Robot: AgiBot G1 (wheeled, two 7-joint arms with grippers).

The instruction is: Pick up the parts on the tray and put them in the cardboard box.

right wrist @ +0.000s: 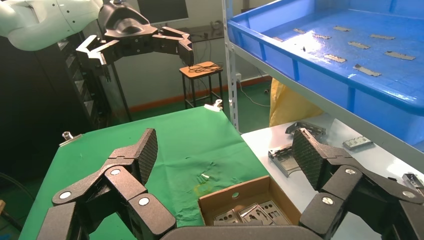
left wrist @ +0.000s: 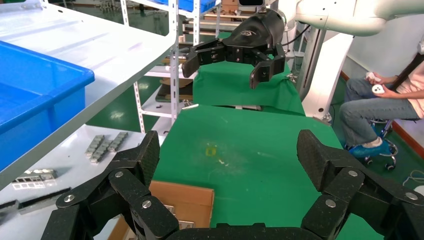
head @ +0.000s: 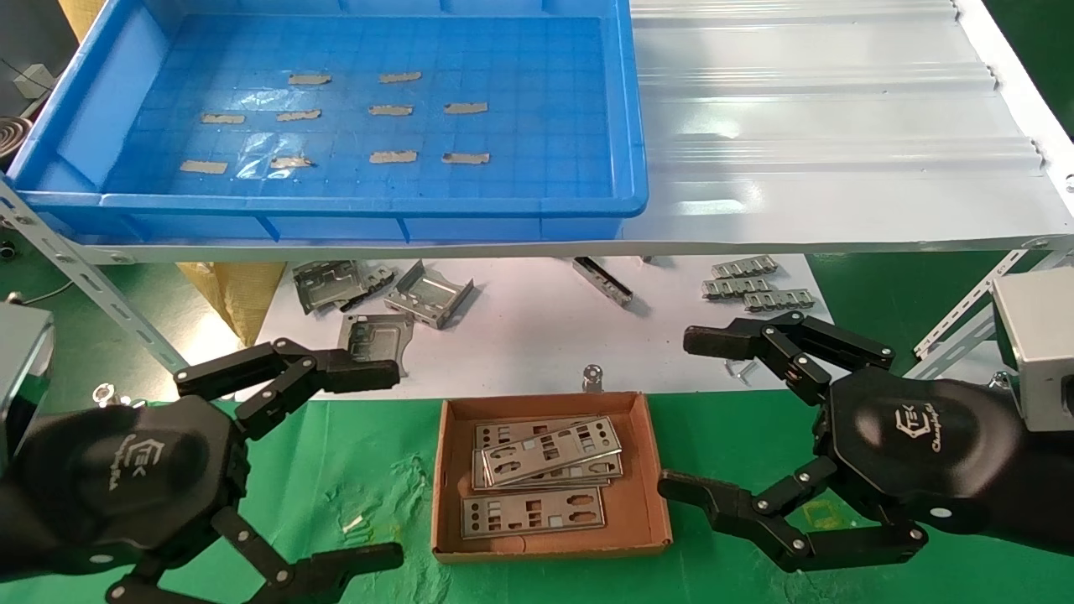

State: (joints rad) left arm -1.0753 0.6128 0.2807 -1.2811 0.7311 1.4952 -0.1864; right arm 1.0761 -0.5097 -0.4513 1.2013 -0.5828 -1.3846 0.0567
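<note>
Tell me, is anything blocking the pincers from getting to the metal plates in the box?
Nothing visible. The plates lie uncovered in the open cardboard box. The left pincer and right pincer hang open either side, with the box on the green cloth between.

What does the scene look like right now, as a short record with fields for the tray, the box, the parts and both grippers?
tray: blue tray on the shelf, holds only tape scraps
cardboard box: cardboard box on the green cloth
parts: parts lie stacked inside the box
left gripper: left gripper open, holding nothing, left of the box
right gripper: right gripper open, holding nothing, right of the box
</note>
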